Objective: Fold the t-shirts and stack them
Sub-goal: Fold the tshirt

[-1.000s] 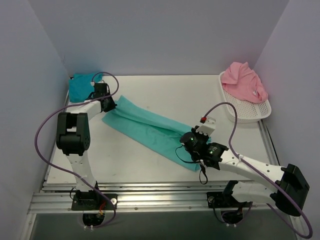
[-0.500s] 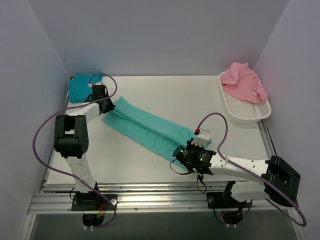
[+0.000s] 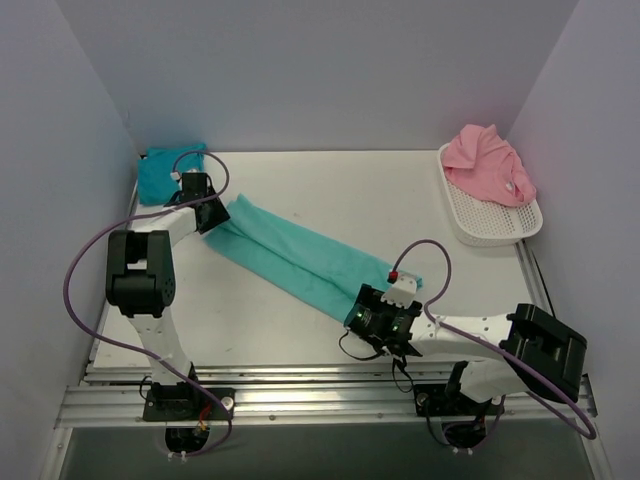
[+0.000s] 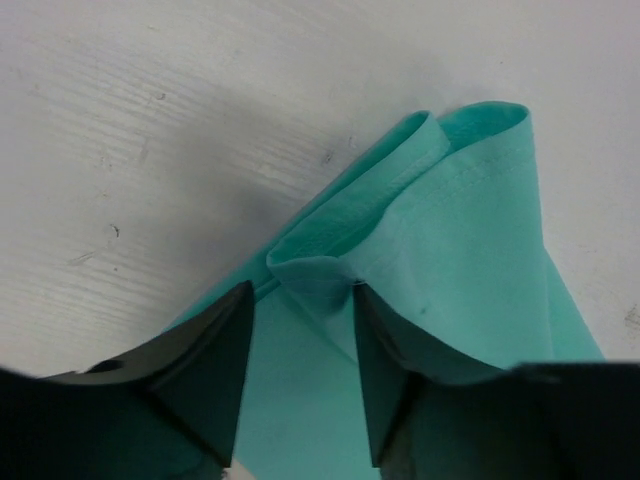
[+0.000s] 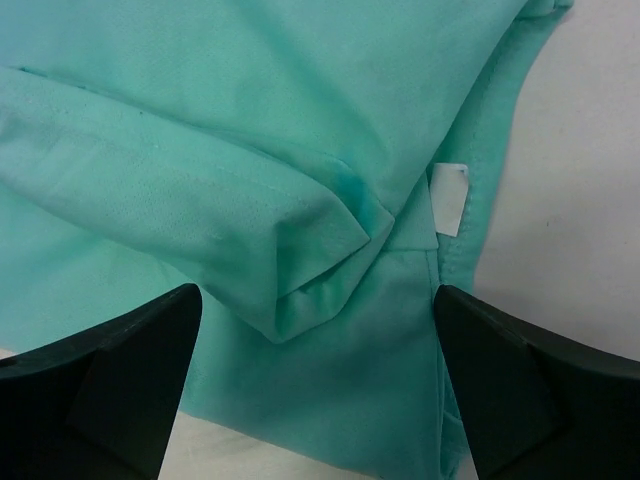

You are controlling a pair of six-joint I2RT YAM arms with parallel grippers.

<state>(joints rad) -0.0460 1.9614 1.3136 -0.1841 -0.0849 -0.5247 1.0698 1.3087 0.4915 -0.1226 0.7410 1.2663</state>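
A white mesh basket [image 3: 497, 234] at the table's [image 3: 330, 185] far right edge holds the pink t-shirt [image 3: 487, 163], heaped loosely and spilling over the rim. It is the basket's only content.

Left of the basket and nearer the arms, the sea-green t-shirt [image 3: 296, 258] lies folded into a long diagonal band. Its near end is closest to the basket. Its far end points towards the darker turquoise-blue t-shirt [image 3: 163, 172], which lies bunched well apart from the basket on the table's opposite side.

The left gripper [image 4: 300, 300] stands over the band's far end, jaws apart around a raised fold without pinching it. The right gripper [image 5: 315, 300] hovers at the end nearer the basket, jaws spread wide above a rolled fold and a small white label [image 5: 449, 198].
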